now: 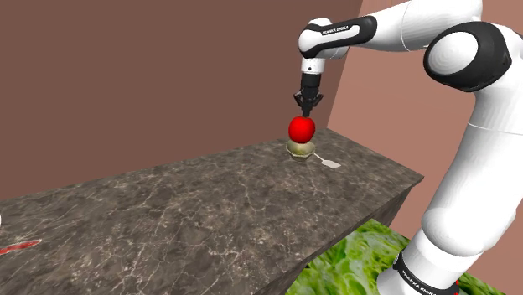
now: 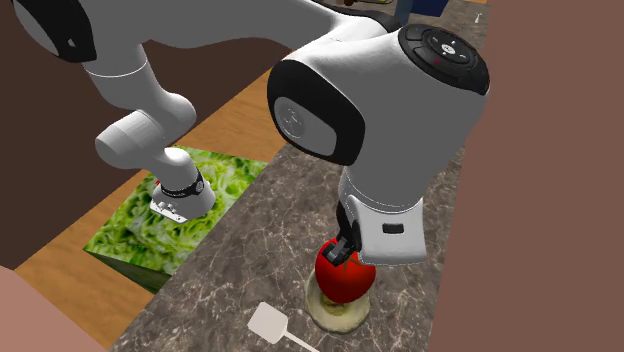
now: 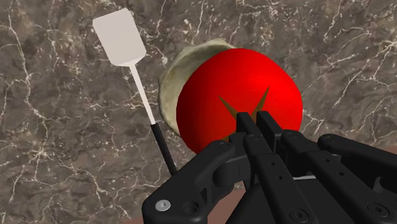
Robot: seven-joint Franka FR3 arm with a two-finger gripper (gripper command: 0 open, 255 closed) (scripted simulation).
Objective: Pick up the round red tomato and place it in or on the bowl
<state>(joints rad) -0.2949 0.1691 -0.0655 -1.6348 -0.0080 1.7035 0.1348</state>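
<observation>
Shoulder view, read from the left edge.

1. One thin red object [image 1: 18,246] lies at the lower left edge of the counter; it is too small to identify.
2. One counter [image 1: 168,218] has a dark stone-like top with pale veining. It is long and flat with a square edge, and it runs from lower left toward centre right.
3. One bowl [image 1: 301,151], just right of centre, is pale beige, round and shallow, and stands on the counter.
4. One tomato [image 1: 302,128] is glossy red and round, with a brown star-shaped calyx on top. It sits directly over the bowl, with its underside at the rim. Whether it bears on the bowl cannot be told.
5. One gripper [image 1: 305,111] is black and points straight down. Its two fingers are drawn close together and pinch the tomato at the calyx.
6. One spatula [image 1: 329,163] lies flat on the counter just right of the bowl, apart from it. It has a white square blade, a thin shaft and a dark handle.
7. One stand [image 1: 360,251], at lower right, is a box with a green leafy print.
</observation>
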